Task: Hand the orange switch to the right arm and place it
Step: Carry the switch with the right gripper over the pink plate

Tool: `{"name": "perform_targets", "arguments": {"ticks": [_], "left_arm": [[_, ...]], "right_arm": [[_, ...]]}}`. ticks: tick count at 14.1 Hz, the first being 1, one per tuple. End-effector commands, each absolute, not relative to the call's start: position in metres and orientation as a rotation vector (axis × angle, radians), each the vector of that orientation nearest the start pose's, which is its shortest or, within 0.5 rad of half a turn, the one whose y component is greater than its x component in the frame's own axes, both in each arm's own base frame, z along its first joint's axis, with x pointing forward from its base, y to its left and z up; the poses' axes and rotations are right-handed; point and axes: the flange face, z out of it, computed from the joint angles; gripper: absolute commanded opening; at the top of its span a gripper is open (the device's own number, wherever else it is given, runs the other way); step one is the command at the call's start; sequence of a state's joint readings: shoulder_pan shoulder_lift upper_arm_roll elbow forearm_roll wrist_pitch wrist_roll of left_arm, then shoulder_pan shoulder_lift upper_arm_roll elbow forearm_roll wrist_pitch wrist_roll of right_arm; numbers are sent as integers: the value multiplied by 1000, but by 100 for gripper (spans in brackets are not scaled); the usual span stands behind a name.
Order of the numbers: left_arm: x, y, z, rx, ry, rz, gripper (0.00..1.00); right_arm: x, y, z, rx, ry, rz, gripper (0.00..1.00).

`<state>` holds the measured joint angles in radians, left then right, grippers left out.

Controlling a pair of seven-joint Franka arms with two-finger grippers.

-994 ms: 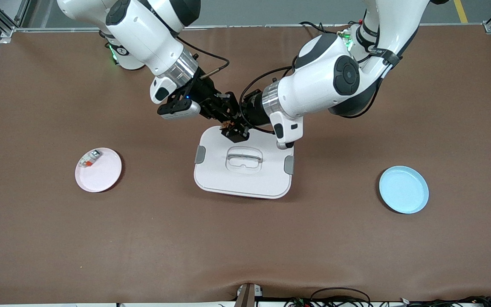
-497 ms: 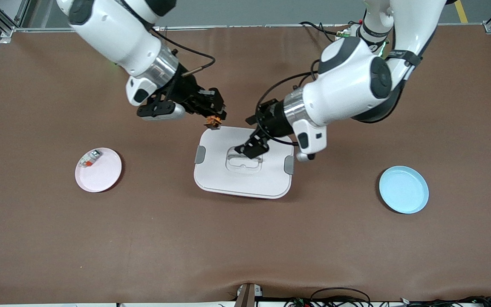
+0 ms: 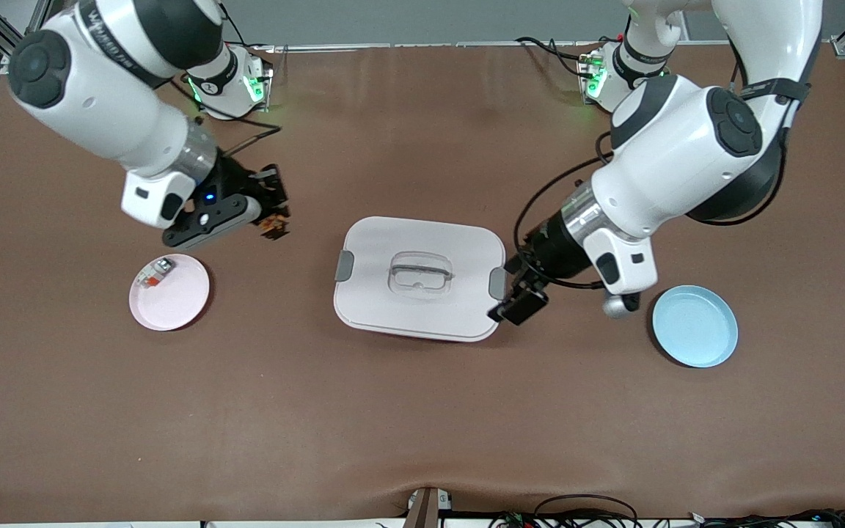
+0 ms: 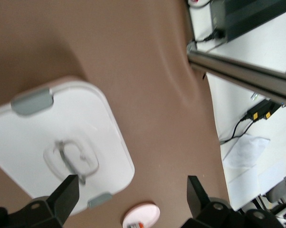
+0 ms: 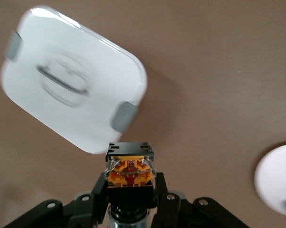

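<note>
The orange switch, a small black block with an orange face, sits between the fingers of my right gripper. That gripper is shut on it, up in the air over bare brown table between the white lidded box and the pink plate. My left gripper is open and holds nothing. It hangs at the corner of the box toward the left arm's end. In the left wrist view its two fingers stand wide apart, with the box and the pink plate below.
The pink plate holds a whitish-clear piece with a red-orange end. A light blue plate lies toward the left arm's end. The white box has grey clips and a recessed handle. A brown mat covers the table.
The two grippers have parted from their meeting above the box. The right carried the switch toward the pink plate. The left opened and drew back toward the blue plate.
</note>
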<state>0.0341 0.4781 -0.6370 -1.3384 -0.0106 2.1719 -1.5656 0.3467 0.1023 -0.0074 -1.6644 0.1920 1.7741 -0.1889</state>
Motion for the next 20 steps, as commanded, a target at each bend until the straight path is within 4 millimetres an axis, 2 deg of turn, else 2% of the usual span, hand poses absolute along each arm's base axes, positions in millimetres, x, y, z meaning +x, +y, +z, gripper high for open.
{"name": "perform_targets", "arguments": {"ticks": [1, 2, 4, 5, 6, 8, 10, 12, 13, 16, 17, 20], "left_arm": [[646, -296, 543, 2368, 1327, 94, 100], [651, -281, 539, 2427, 1312, 144, 100], [654, -265, 531, 2581, 1195, 194, 100], [660, -241, 528, 2635, 1167, 198, 100], [664, -223, 523, 2694, 1117, 188, 100], [668, -184, 522, 2802, 1021, 172, 100], [664, -162, 530, 2893, 915, 172, 100], [655, -130, 551, 3006, 786, 180, 100], [647, -113, 564, 3065, 708, 175, 100], [617, -84, 604, 3198, 466, 107, 100], [607, -71, 616, 3199, 410, 72, 100], [578, -40, 638, 3192, 243, -13, 100]], "right_arm": [[561, 156, 532, -2833, -1124, 26, 0], [561, 125, 529, -2796, -1259, 25, 0], [575, 63, 522, -2718, -1540, 9, 0], [579, 36, 514, -2670, -1666, -19, 0], [581, 15, 494, -2616, -1793, -38, 0], [577, -18, 448, -2578, -1907, -100, 0], [571, -29, 418, -2557, -1977, -145, 0], [568, -34, 397, -2541, -1989, -132, 0], [568, -34, 390, -2539, -1995, -124, 0], [566, -36, 366, -2540, -2041, -116, 0], [564, -39, 357, -2546, -2048, -123, 0], [559, -41, 327, -2523, -2075, -117, 0]]}}
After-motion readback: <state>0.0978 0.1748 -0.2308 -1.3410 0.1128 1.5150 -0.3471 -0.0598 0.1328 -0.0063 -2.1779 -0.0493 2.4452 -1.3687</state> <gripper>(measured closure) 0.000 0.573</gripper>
